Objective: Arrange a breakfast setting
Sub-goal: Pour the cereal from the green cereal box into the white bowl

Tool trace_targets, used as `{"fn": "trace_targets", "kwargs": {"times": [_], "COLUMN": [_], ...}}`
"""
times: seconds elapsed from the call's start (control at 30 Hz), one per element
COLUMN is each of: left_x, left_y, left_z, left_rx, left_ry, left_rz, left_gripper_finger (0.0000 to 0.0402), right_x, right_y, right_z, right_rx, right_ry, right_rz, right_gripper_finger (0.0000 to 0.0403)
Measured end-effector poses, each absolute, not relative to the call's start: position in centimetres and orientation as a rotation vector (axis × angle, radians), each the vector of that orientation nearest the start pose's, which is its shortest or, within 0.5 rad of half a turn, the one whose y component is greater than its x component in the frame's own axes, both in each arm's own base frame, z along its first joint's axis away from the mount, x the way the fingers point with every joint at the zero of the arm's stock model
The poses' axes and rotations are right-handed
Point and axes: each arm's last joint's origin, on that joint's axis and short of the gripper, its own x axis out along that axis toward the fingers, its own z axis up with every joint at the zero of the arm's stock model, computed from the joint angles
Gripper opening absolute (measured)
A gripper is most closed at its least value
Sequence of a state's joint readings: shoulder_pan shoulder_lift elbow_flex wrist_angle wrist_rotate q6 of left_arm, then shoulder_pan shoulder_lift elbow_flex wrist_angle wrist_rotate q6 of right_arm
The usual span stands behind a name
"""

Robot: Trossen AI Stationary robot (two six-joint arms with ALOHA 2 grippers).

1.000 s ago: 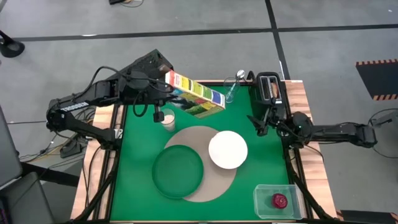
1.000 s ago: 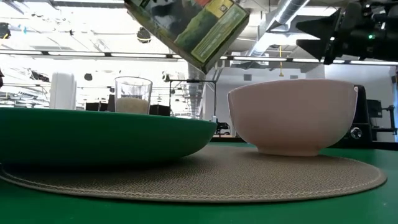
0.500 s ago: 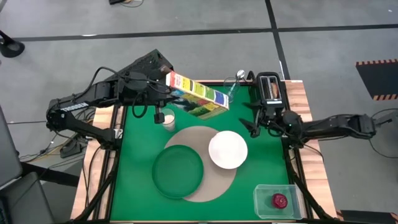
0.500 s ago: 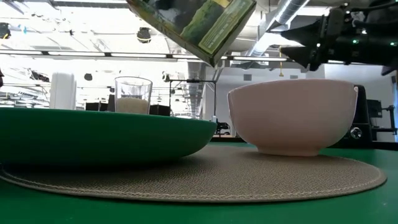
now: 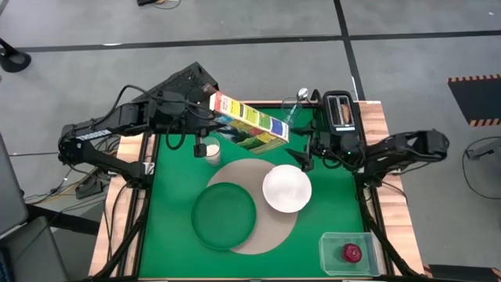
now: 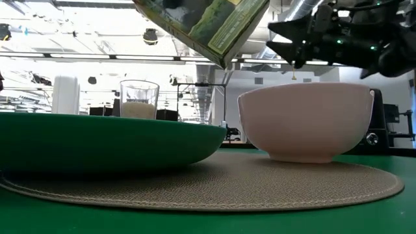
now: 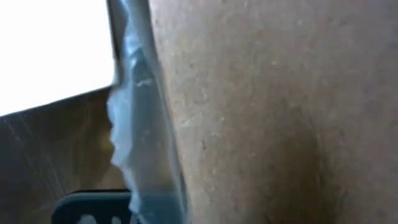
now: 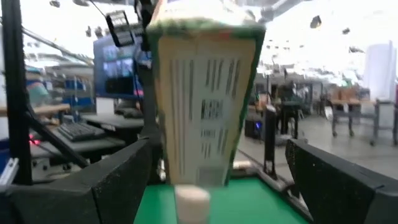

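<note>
I have the green-yellow cereal box [image 5: 249,121] clamped in my left gripper [image 5: 205,103], fingers closed tight on its top end, holding it off the table and tilted, its free end slanting down toward the white ceramic bowl [image 5: 286,188]. In the low view the box's lower corner [image 6: 218,29] hangs above and just to one side of the bowl's rim [image 6: 305,120], not touching it. (My left wrist view is filled with plain brown cardboard [image 7: 261,112], so little else can be read there.)

My right gripper [image 5: 301,160] hovers above the table just beside the box's low end, fingers [image 8: 118,180] spread wide with nothing between them; the box's narrow printed side [image 8: 205,93] faces straight into the gap.

The bowl sits on the round beige woven placemat [image 5: 254,205], next to the dark green plate [image 5: 225,215], which overlaps the mat's edge. A clear milk glass [image 5: 209,150] stands on the green table cover [image 5: 172,196] below my left gripper. At the far edge are a glass [image 5: 291,110] with a spoon in it and a black toaster [image 5: 339,112]. The red apple [image 5: 351,252] rests in a clear plastic tub [image 5: 329,243] at the near right corner.
</note>
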State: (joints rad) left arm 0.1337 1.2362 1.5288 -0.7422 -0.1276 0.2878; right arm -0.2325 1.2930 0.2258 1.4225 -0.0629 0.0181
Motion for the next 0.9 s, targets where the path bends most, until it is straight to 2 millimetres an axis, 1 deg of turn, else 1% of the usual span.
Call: {"fn": "trace_targets", "kwargs": {"times": [0.13,0.23,0.33,0.4,0.9], "left_x": [23.5,23.5,23.5,23.5,23.5], "left_y": [3.4,3.3,3.3,3.3,3.3], "left_z": [43.9,43.9,43.9,43.9,43.9], "left_rx": [0.285,0.286,0.284,0.284,0.287], "left_ry": [0.484,0.483,0.483,0.486,0.487], "left_rz": [0.181,0.178,0.173,0.173,0.185], "left_gripper_finger": [0.0,0.0,0.0,0.0,0.0], "right_x": [21.3,22.5,23.9,24.4,24.7], "right_y": [-5.0,-5.4,-5.4,-5.2,-4.4], "right_z": [20.2,20.2,20.4,20.4,20.4], "right_rx": [-0.035,-0.024,-0.025,-0.039,-0.051], "right_ry": [-0.375,-0.364,-0.362,-0.357,-0.354], "right_rz": [-0.154,-0.156,-0.134,-0.107,-0.004], "right_gripper_finger": [0.0371,0.0368,0.0367,0.0367,0.0367]}}
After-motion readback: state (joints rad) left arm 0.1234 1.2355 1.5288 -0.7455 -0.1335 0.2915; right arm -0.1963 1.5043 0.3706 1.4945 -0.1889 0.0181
